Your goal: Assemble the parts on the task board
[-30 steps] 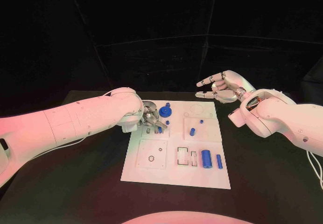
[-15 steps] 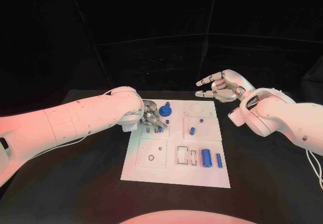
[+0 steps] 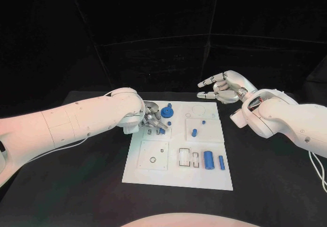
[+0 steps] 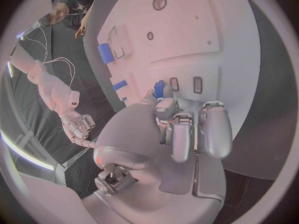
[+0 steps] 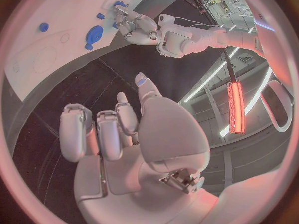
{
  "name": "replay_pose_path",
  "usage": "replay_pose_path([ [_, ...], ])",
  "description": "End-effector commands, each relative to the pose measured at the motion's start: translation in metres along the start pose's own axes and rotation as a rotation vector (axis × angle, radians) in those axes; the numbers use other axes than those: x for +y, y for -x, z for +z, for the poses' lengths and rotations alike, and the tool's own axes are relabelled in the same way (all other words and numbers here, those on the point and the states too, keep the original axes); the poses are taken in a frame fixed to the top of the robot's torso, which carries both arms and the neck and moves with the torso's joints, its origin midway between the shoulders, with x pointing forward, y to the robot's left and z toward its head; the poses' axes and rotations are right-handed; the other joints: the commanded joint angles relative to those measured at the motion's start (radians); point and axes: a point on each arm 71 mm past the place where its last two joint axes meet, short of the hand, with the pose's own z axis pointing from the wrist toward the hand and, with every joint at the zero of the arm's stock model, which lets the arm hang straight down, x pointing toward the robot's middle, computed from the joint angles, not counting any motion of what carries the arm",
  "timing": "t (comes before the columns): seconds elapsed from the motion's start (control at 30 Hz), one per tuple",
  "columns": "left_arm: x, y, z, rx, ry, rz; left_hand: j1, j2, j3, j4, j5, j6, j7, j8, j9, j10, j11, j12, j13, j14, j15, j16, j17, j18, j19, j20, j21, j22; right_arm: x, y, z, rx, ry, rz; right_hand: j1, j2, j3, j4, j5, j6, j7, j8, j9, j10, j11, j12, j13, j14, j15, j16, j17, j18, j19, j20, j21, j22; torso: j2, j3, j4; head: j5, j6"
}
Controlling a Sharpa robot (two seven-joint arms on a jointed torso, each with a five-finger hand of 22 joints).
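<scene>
While the board is only partly filled: much of the assembly looks undone, as a judgement.
Task board: white task board (image 3: 178,177) lies on the black worktop (image 3: 272,179), centre of the head view, its long side running from the lower frame up toward the top.
Standing parts: a blue round gear-like part (image 3: 167,113) sits at the board's upper left; a small blue peg (image 3: 194,133) and a tiny blue stud (image 3: 203,123) stand in the upper right panel.
Loose parts: a thick blue cylinder (image 3: 208,161) and a thinner blue rod (image 3: 221,163) lie flat at the board's lower right, just beside each other, long axes pointing up and down the frame, parallel to the board's long side.
Open slots: dark rectangular outlines left of the cylinder and round holes in the lower left panel look unfilled.
Left hand: left hand (image 3: 154,120) is low over the board's upper left, fingers curled toward a small blue piece (image 4: 159,88); I cannot tell whether it is held.
Right hand: right hand (image 3: 223,87) hovers above the board's upper right corner, fingers spread, holding nothing.
</scene>
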Motion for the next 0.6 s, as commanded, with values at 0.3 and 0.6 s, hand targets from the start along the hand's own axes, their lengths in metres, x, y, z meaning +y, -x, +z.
replay_pose_path([
  [0.3, 0.005, 0.001, -0.008, -0.04, -0.025, -0.112, -0.16, -0.116, 0.455, -0.186, -0.003, 0.012, 0.003, 0.018, 0.043, 0.018, 0.001, -0.001, -0.001, 0.104, 0.001, 0.003, 0.263, -0.01, -0.002, 0.005, -0.009, 0.001, 0.001, 0.0, 0.001, 0.005, 0.005, 0.001, 0.002, 0.009, -0.005, -0.004, 0.005, 0.0, 0.001, 0.007, -0.002, 0.001, -0.004, -0.003, -0.001, 0.062, -0.009, -0.005, 0.078, 0.013, -0.002, -0.008, -0.004, -0.001, 0.0, 0.0008, 0.0028, 0.018, 0.001],
  [0.6, 0.014, 0.001, -0.017, -0.087, -0.032, -0.142, -0.174, -0.126, 0.482, -0.194, -0.003, 0.012, 0.002, 0.024, 0.052, 0.021, 0.0, 0.003, 0.002, 0.104, 0.0, 0.003, 0.263, -0.011, -0.001, 0.005, -0.009, 0.002, 0.001, 0.0, 0.001, 0.005, 0.005, 0.0, 0.002, 0.009, -0.005, -0.004, 0.005, 0.0, 0.001, 0.007, -0.002, 0.001, -0.004, -0.003, -0.001, 0.062, -0.009, -0.005, 0.078, 0.013, -0.002, -0.008, -0.004, -0.001, 0.0, 0.0003, 0.0027, 0.019, 0.003],
])
